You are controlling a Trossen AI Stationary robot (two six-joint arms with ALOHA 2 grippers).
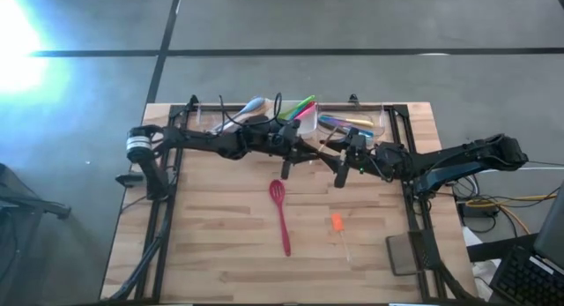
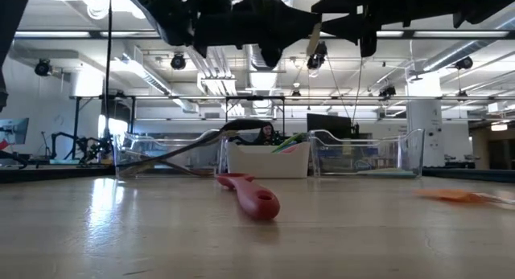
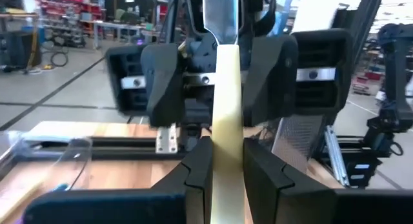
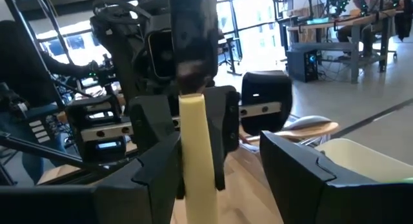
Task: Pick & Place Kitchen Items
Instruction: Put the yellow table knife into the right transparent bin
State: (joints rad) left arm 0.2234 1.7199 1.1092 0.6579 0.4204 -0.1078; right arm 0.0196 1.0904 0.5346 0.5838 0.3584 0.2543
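The two arms meet above the middle of the surface for what looks like a handover. The left claw [image 3: 226, 166] is pinched on a pale-handled utensil [image 3: 226, 121], probably a knife, held in the air between the arms. The right claw [image 4: 219, 166] stands spread around the same handle, one finger close against it, the other apart.

To do this well, I judge the right claw should close squarely on the handle and only then should the left let go, so the utensil neither twists nor drops.

On the wooden surface [image 1: 220, 244] lie a red slotted spatula [image 1: 280, 213] and, to its right, a small orange item [image 1: 337, 222]. Further back, trays hold more coloured utensils [image 1: 304, 108]. Beyond is a workshop with benches and ceiling lights.
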